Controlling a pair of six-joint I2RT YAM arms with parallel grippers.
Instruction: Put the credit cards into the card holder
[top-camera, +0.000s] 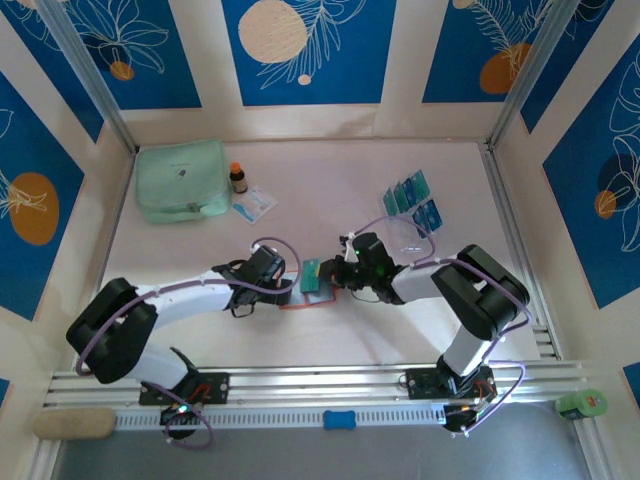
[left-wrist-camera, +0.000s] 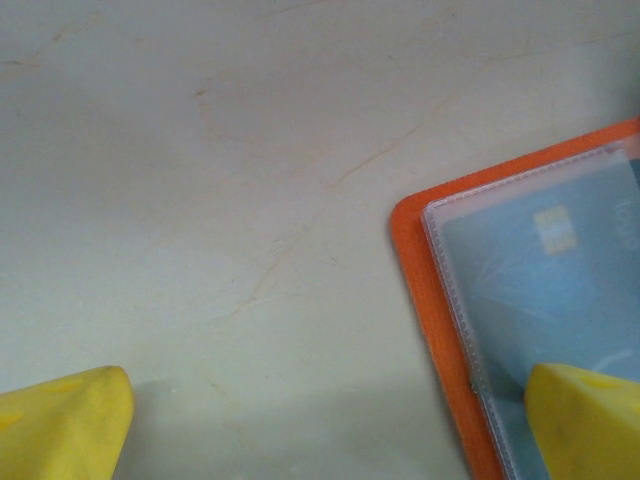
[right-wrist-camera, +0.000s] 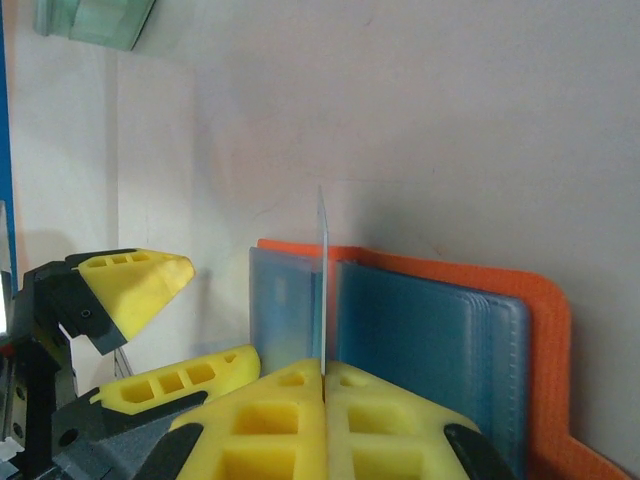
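Table (top-camera: 330, 190), card (right-wrist-camera: 322, 285) between right jaws (edge-on)

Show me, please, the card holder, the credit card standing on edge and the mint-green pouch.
card holder (right-wrist-camera: 549, 340): right wrist view, its orange outer border.
credit card (right-wrist-camera: 321, 270): right wrist view, middle of its thin upright edge.
mint-green pouch (top-camera: 180, 180): top external view, middle of its top face.

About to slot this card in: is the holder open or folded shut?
Open. The holder lies spread flat, clear pockets facing up, one already showing a card inside.
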